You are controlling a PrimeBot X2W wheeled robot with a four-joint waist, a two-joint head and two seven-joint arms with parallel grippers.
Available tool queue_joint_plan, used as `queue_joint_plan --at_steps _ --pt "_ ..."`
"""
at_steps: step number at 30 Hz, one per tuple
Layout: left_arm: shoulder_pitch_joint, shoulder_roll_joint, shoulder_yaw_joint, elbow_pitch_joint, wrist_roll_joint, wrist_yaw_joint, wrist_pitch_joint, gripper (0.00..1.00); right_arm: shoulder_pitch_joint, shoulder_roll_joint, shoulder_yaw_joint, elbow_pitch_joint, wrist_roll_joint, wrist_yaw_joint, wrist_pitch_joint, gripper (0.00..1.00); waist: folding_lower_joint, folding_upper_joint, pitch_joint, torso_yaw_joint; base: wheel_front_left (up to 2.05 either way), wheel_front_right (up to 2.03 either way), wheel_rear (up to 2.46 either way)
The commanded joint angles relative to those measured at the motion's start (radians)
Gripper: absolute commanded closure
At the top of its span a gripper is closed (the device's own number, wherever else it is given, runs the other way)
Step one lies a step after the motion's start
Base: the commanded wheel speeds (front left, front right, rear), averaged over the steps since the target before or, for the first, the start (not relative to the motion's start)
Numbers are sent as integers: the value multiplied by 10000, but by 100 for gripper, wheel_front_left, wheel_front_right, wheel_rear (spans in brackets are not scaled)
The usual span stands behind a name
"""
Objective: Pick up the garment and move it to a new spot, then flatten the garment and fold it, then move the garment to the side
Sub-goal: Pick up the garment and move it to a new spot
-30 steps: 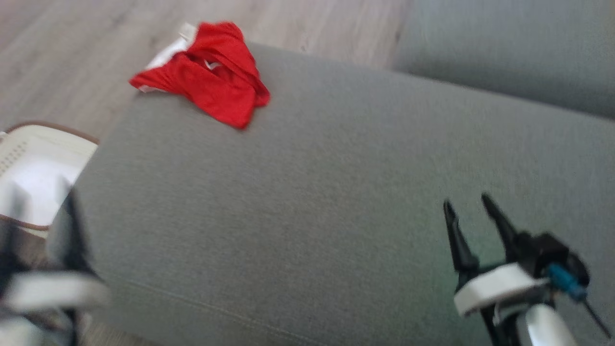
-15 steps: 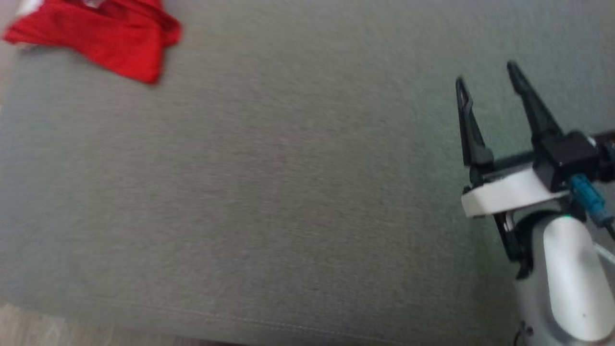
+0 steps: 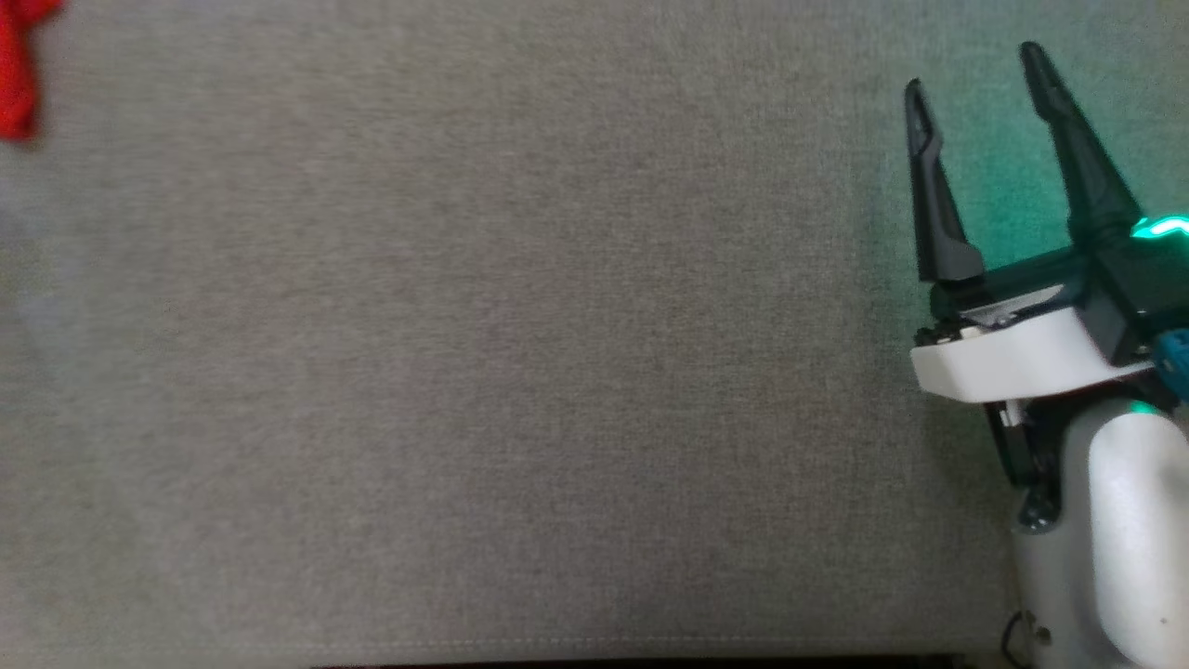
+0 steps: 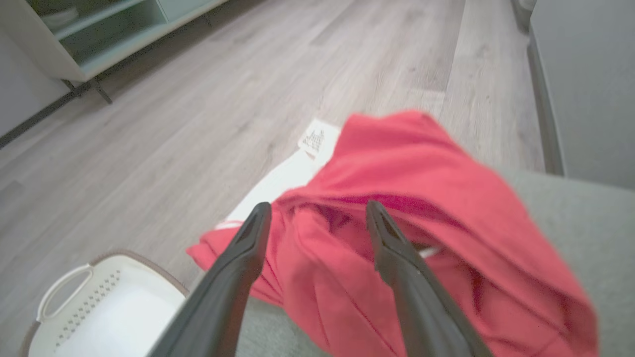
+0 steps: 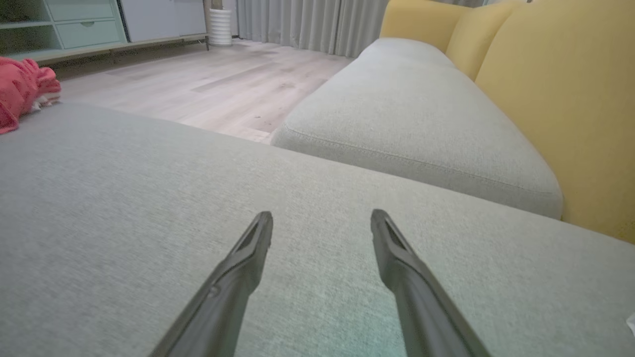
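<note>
**Garment.** 1 red garment (image 4: pixel 407 218) lies crumpled at a corner of the grey cushion (image 4: pixel 570 208). A white part of it reaches the cushion's edge on the floor (image 4: pixel 198 99) side. In the head view only a red scrap (image 3: pixel 14 74) shows, at the cushion's far left edge. In the right wrist view it sits at the far left (image 5: pixel 20 94).

**Grippers.** 2 are counted.
- The left gripper (image 4: pixel 318 206) points at the garment with its fingers spread wide and nothing held. The tips frame the heap's middle folds. Whether they touch the cloth cannot be told.
- The right gripper (image 3: pixel 973 70) hangs over bare cushion near the right edge, well apart from the garment. Its fingers are equally spread and hold nothing.

**Step in hand.** In my judgement this is step 1, the pick-up, at the approach stage. The garment is not lifted, and moving, flattening, folding and setting aside all remain.

**Next move.** The left gripper would need to go down onto a thick fold and close on enough cloth to lift the whole heap. The cushion's broad bare middle looks suitable as the new spot. The corner placement risks the garment slipping to the floor.

**Surroundings.** There is 1 white basket (image 4: pixel 99 307) on the floor beside the corner, 1 second cushion (image 5: pixel 412 114) beyond, and a yellow back (image 5: pixel 545 99) behind it.
</note>
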Motion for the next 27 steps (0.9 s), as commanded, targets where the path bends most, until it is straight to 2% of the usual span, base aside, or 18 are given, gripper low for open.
queue_joint_plan --at_steps 1,4,7,8,9,10,11,12,19,27 --pt "-290 708 322 -120 3 69 -6 0 33 11 202 -431 -40 37 28 0 -3 1 435 -260 0 0 0" --pt "-392 620 257 640 28 245 126 0 28 11 91 -513 -28 37 -51 0 -3 1 634 -297 0 0 0" --pt "-552 479 301 1084 -147 59 116 2 38 11 64 -490 54 37 -133 0 -3 1 701 -293 0 0 0" --pt "-607 437 294 1198 -171 -8 66 24 35 11 57 -461 71 37 -160 0 -3 1 700 -283 0 0 0" --pt "-659 389 277 1311 -183 -74 6 53 30 11 53 -423 93 37 -190 0 -3 1 682 -270 0 0 0" --pt "-704 338 253 1423 -190 -153 -68 75 22 11 62 -381 127 37 -224 0 -3 1 642 -258 0 0 0" --pt "-765 299 230 1514 -189 -237 -167 95 4 11 75 -334 161 37 -261 0 -3 1 584 -247 0 0 0" --pt "-846 276 210 1597 -180 -313 -268 100 -21 11 87 -281 193 37 -302 0 -3 1 512 -237 0 0 0" --pt "-1395 398 0 2072 -14 -1068 -1013 100 -78 11 134 355 563 37 -645 0 -3 1 -508 -325 0 0 0" --pt "-2034 736 -691 1935 661 -1736 -1429 100 303 11 56 1546 1244 37 -1237 0 -3 1 -2575 -717 0 0 0"
